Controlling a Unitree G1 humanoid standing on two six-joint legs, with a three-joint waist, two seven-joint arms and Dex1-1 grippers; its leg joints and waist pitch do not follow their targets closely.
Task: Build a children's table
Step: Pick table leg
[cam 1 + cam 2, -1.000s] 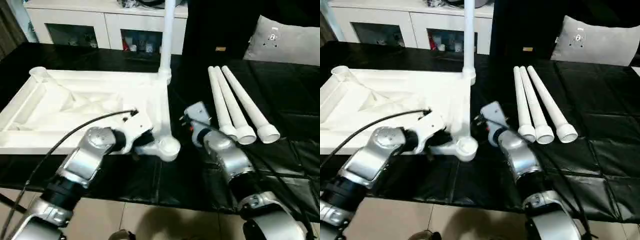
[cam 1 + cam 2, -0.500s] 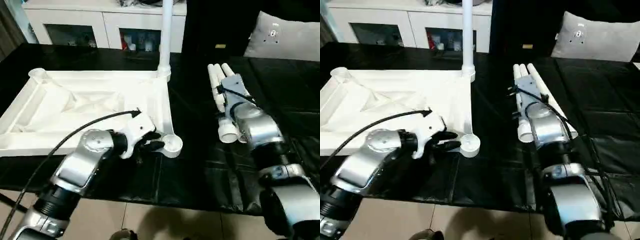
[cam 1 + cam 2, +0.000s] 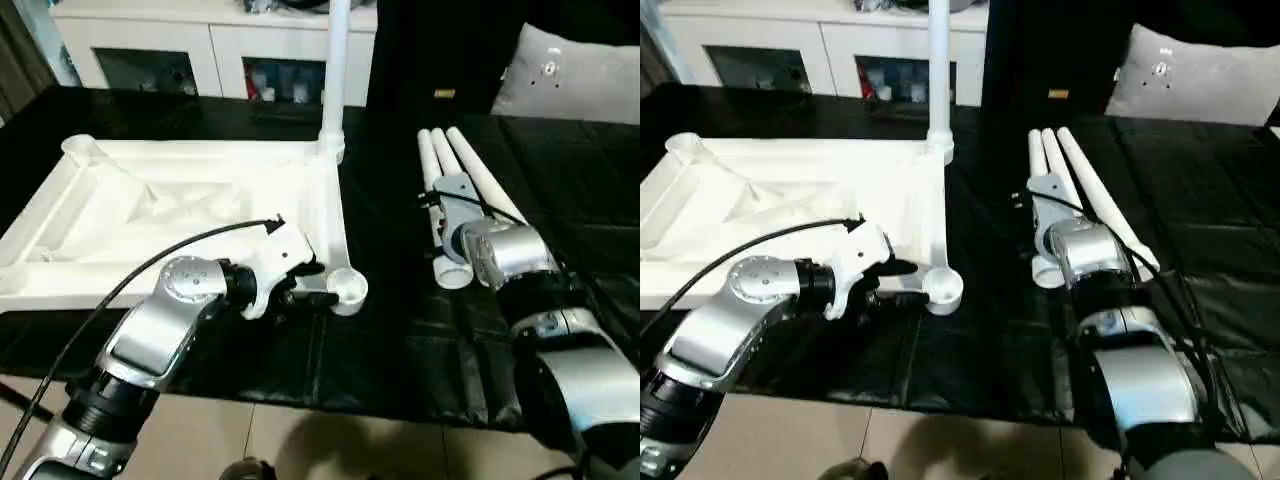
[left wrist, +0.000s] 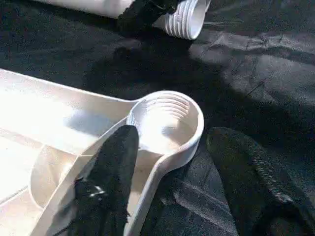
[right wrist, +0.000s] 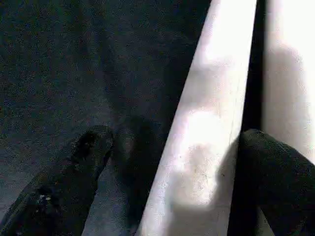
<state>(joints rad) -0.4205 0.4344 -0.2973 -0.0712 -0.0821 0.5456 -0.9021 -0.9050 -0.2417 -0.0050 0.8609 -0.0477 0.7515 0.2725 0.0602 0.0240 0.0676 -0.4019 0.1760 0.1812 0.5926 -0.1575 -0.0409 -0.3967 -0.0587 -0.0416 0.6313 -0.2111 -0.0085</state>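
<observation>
Table top [image 3: 180, 205] | left pincer [image 4: 167, 162] loosened, now wide astride corner socket [image 4: 165, 120] | right pincer [image 5: 172, 162] moved, wide astride leg [image 5: 206, 113]

the two head views looked forward and down over both forearms, sharing the whole black work surface [image 3: 400, 330]; each wrist view looked closely along its fingers.

dim room, glare on white plastic, wrist pics blurry

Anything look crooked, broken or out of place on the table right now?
Nothing stands out. The tabletop lies upside down and flat, one leg stands straight in its far corner socket, and three spare legs lie neatly side by side on the black cover.
</observation>
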